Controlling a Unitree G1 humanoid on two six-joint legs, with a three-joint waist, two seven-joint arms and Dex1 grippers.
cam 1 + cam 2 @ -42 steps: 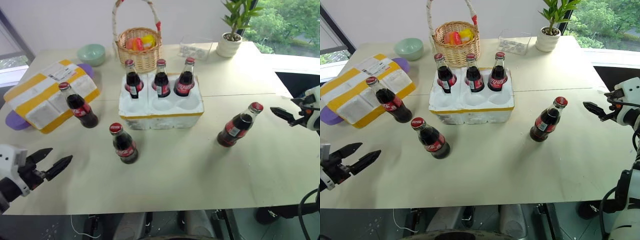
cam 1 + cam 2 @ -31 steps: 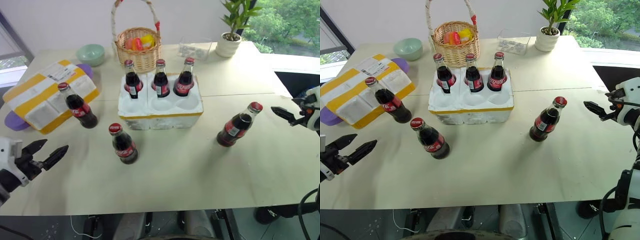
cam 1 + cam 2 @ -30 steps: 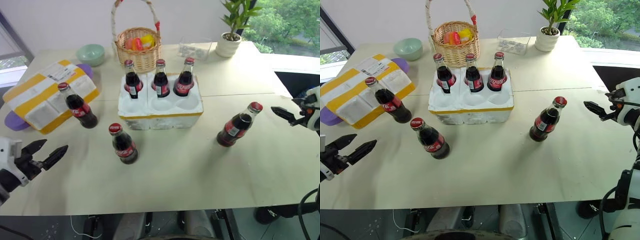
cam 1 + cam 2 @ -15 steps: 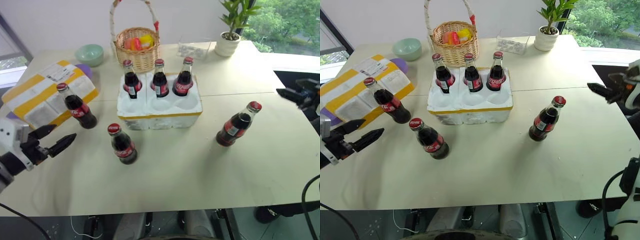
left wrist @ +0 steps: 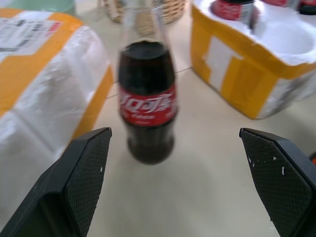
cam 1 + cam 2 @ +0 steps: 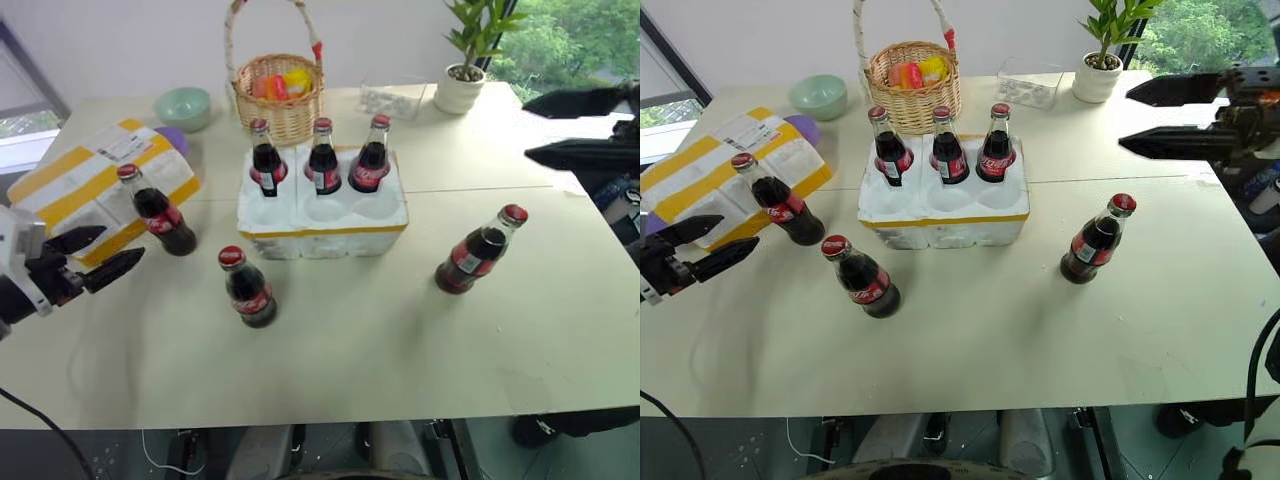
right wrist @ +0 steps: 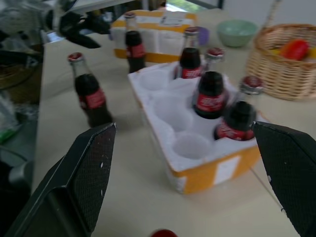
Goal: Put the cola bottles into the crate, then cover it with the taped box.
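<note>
Bottles (image 6: 323, 157) stand upright, three apparently in crate (image 6: 322, 222); both grippers' fingers (image 6: 112, 266) spread, empty.

3 bottles (image 6: 322, 157) in crate (image 6: 322, 215), 3 outside

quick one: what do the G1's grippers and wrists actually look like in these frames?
Each gripper has two long black fingers tapering to a point: left gripper, right gripper. In the wrist views the fingers are broad matte-black wedges whose inner faces carry a fine cross-hatched grip pattern. The left wrist housing is a white block. A thin black cable runs down below the left arm.
</note>
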